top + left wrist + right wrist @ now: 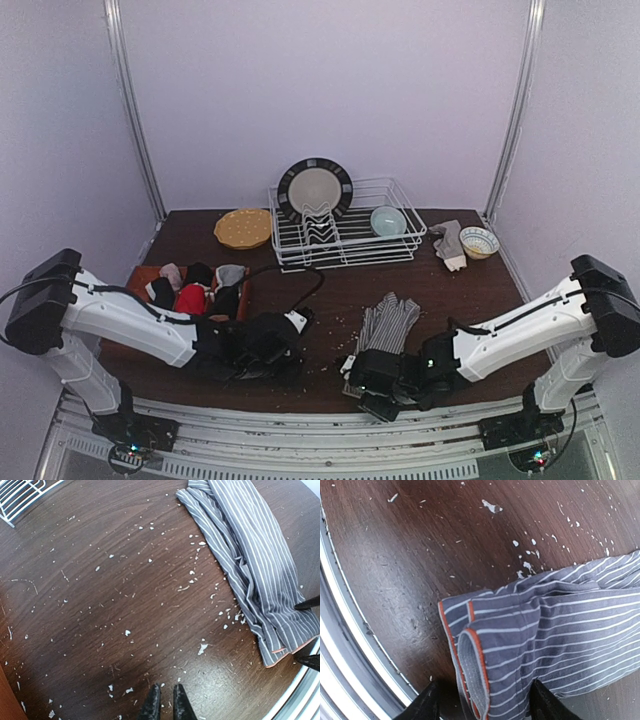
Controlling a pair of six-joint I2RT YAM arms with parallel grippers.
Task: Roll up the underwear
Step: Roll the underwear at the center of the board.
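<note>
Two grippers: your left gripper [165, 707] is closed on nothing, tips low over bare worktop [100, 605]. Your right gripper [485, 707] stands open, one finger on each side of the cloth, not yet pinching it.
Striped underwear [390, 322]: lies flat on the near-right part of the worktop, folded lengthwise into a narrow strip. I judge that shape suits a roll started from one short end.
Near hem [470, 650]: orange-trimmed edge, curled up slightly, sitting between the right fingers [422, 705]. That is likely why you have the gripper at this end, close to the front rail [350, 645].
Left arm position: just left of the strip and apart from it, probably ready to pin or steady the cloth.
Other underwear [195, 290]: red, black and pale pieces heaped in an open orange-brown box [140, 272] at the far left, well apart. Whether they are rolled cannot be told from here.
Step in hand: judged as taking hold of the hem to begin the roll.
Risk: white specks [127, 632] litter the worktop, and soft cloth may slip from a shallow pinch.
</note>
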